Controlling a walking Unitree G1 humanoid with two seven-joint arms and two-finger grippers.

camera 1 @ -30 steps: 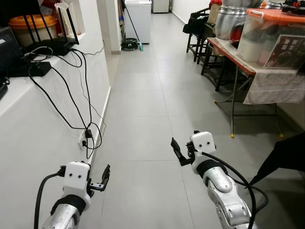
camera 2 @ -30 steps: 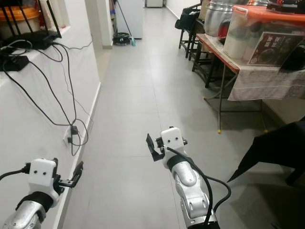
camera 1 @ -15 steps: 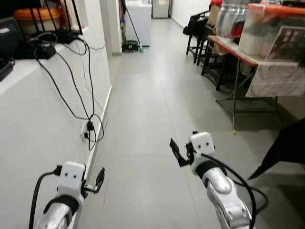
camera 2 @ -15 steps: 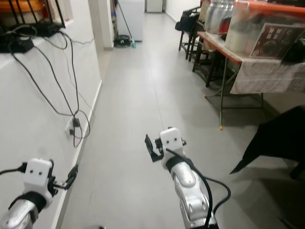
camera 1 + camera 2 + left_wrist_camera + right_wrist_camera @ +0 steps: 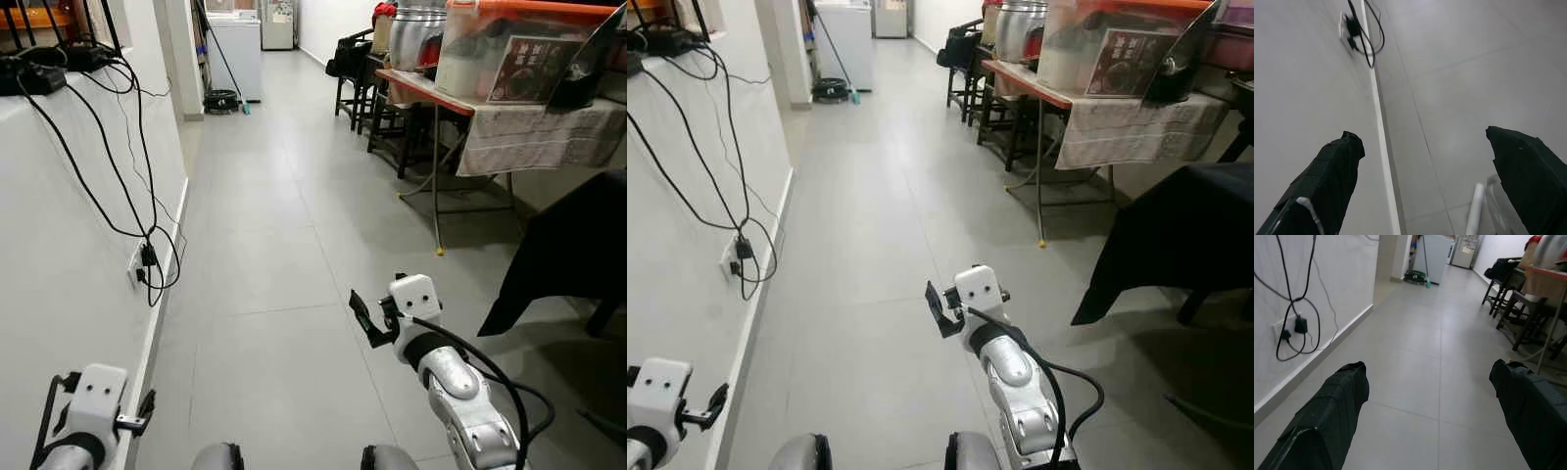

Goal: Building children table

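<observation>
My right gripper (image 5: 361,318) is held out over the grey tiled floor (image 5: 274,245) in the middle of the corridor. It is open and holds nothing. In the right wrist view its two black fingers (image 5: 1337,401) stand wide apart, with bare floor between them. My left gripper (image 5: 145,409) hangs low at the bottom left, close to the white wall (image 5: 69,255). It is open too and empty. Between its fingertips (image 5: 1332,171) the left wrist view looks down on the skirting board.
Black cables run down the left wall to a socket (image 5: 145,259). On the right stand a table (image 5: 431,90) with pots and a plastic box, dark chairs (image 5: 353,69) and a black draped shape (image 5: 568,245). A white freezer (image 5: 235,39) stands at the corridor's far end.
The whole view has sunk lower and turned to the right, so my knees now show at the bottom edge. The left arm has sunk lower and further left. The right arm has sunk lower too.
</observation>
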